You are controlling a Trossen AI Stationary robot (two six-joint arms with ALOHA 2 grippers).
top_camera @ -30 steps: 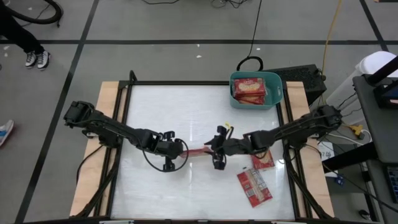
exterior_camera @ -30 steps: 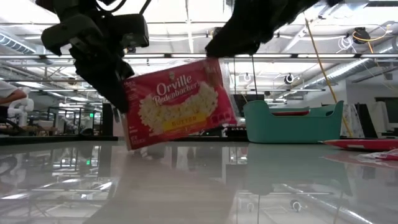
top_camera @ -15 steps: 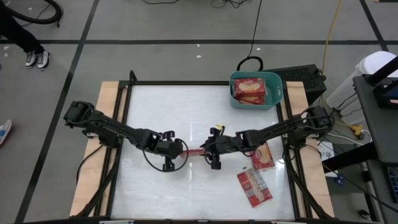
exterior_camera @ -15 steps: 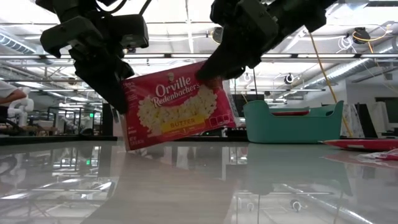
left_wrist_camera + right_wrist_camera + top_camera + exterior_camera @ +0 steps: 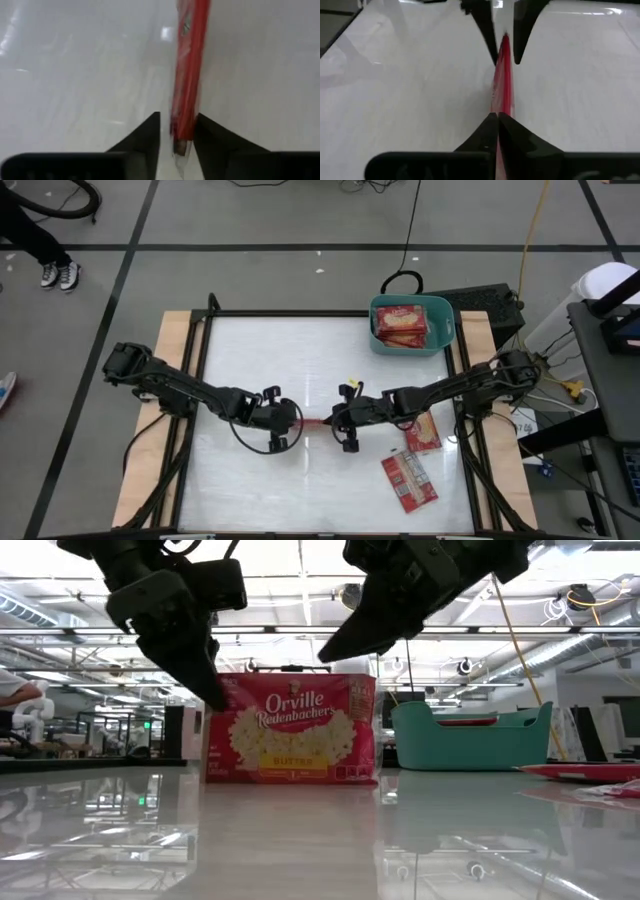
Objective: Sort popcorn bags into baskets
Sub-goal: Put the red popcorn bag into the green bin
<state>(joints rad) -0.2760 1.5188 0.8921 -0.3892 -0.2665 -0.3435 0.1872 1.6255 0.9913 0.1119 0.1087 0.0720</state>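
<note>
1. Counter (image 5: 250,350): white glossy top in a dark frame with wooden side boards; both arms reach in over it and meet near its middle.
2. Left arm: comes in from the left side of the counter. Left gripper (image 5: 283,418) sits at one end of the standing bag. In the left wrist view the two fingers (image 5: 145,137) flank the bag's red edge with a sliver of space on either side, so they are released and loosely straddle it.
3. Right arm: comes in from the right side. Right gripper (image 5: 340,420) is at the bag's other end. In the right wrist view its fingers (image 5: 487,132) are pressed together on the bag's upper edge, clenched and grasping it.
4. Basket (image 5: 441,338): teal-green tub at the far right corner of the counter, seen in the low view as a teal tub (image 5: 470,735) well behind the standing bag. Red bags (image 5: 401,323) lie inside it.
5. Popcorn bag between the grippers (image 5: 291,728): red, yellow-tan popcorn picture facing the low camera, standing upright on edge with its lower edge on the counter; from above only a thin red line (image 5: 312,422).
6. Loose popcorn bags: one (image 5: 409,481) flat near the front right of the counter, another (image 5: 424,433) just beyond it, partly under the right arm.
</note>
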